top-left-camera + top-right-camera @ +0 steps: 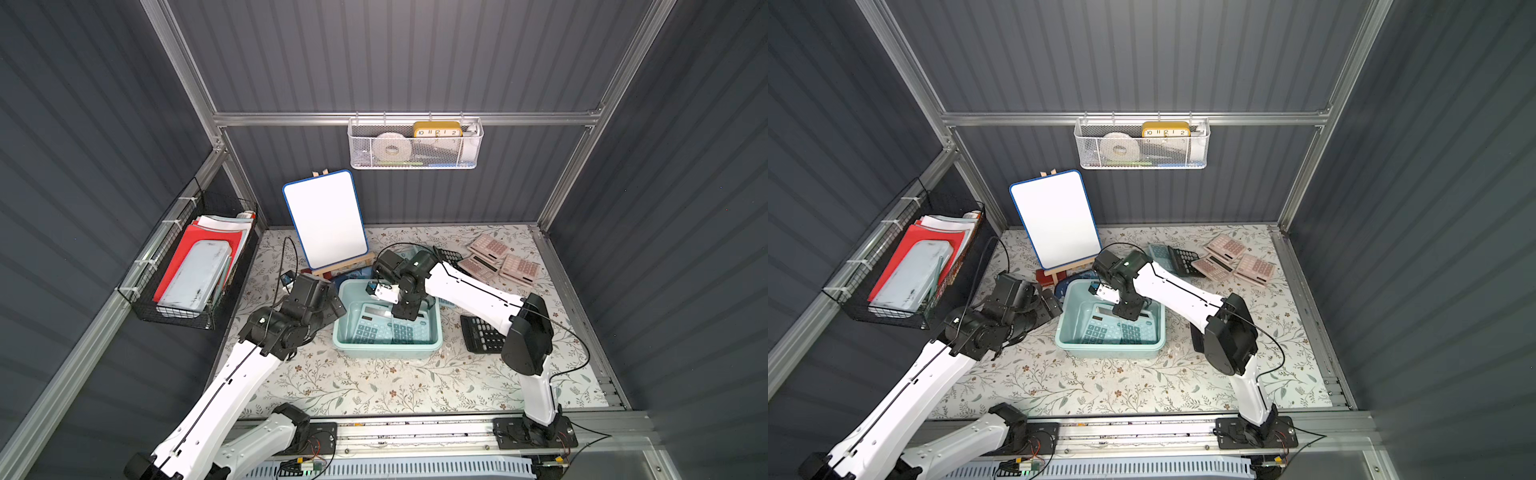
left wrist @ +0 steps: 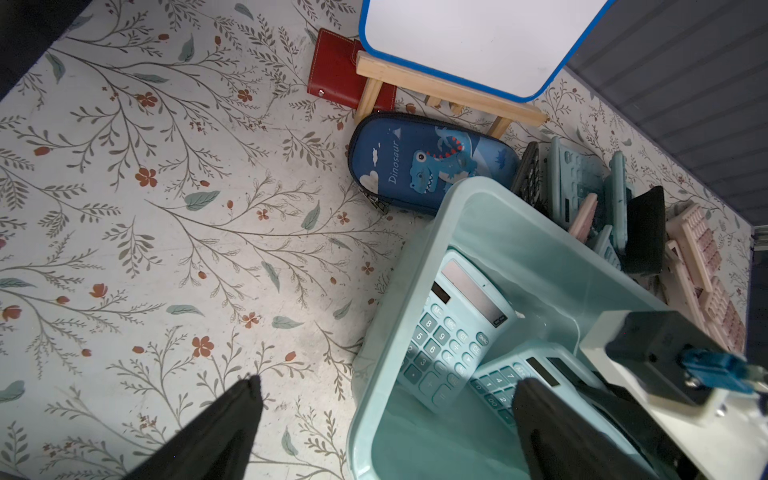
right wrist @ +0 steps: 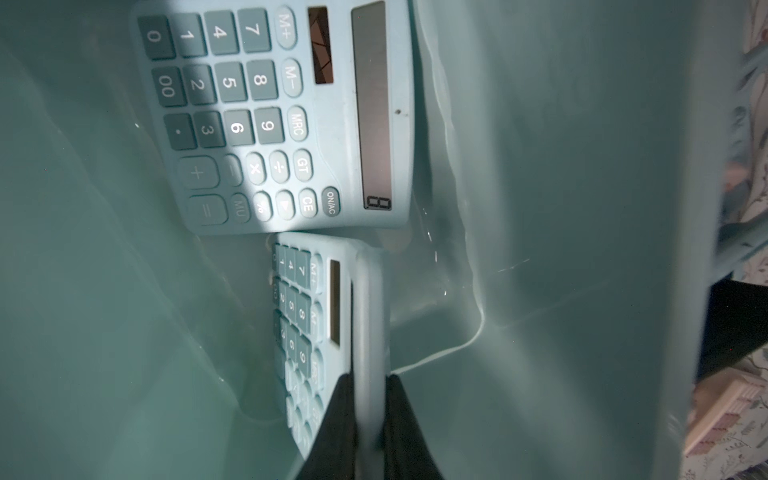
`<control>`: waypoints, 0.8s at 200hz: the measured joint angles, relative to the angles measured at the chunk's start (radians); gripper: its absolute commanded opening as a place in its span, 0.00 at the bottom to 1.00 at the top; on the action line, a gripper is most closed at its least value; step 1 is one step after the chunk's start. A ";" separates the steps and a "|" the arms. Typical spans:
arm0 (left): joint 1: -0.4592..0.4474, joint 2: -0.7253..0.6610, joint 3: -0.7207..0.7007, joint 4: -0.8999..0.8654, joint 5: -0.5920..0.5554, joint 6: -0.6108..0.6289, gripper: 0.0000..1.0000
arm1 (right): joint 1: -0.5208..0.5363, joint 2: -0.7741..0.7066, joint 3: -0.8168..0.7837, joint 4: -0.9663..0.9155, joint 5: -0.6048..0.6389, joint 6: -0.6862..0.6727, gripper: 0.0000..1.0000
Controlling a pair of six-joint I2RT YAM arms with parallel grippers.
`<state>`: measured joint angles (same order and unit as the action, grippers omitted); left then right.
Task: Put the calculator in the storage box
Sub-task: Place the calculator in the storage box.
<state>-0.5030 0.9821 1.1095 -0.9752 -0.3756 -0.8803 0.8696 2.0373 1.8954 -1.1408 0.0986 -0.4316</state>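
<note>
In a top view the round-cornered mint plastic storage box point(image 1: 388, 352) sits on the floral table point(image 1: 374, 390); the left wrist view shows the left gripper point(image 2: 386, 382) with black fingers apart, the right wrist view the right gripper point(image 3: 370, 380) with fingers clamping a flat teal calculator point(image 3: 316, 324) inside it.

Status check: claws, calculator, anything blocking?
Left claw open, empty, over storage box rim. Right claw shut on calculator edge, inside the box, not yet released. Second calculator flat alongside; nothing blocking.

storage box point(image 2: 540, 249), two calculators point(image 2: 451, 328) inside
</note>
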 measured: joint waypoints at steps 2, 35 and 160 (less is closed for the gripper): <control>0.000 -0.001 0.000 0.000 0.000 0.000 0.99 | 0.000 -0.003 -0.005 0.004 0.000 0.000 0.00; 0.000 -0.003 0.000 -0.001 -0.003 -0.002 0.99 | -0.003 -0.041 -0.075 0.065 0.007 0.000 0.08; 0.000 0.022 0.004 -0.001 -0.003 -0.002 0.99 | -0.011 -0.002 -0.191 0.259 0.068 -0.026 0.36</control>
<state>-0.5030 1.0042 1.1137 -0.9760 -0.3786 -0.8822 0.8585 2.0354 1.7046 -0.8822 0.1669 -0.4576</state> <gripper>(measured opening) 0.994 0.345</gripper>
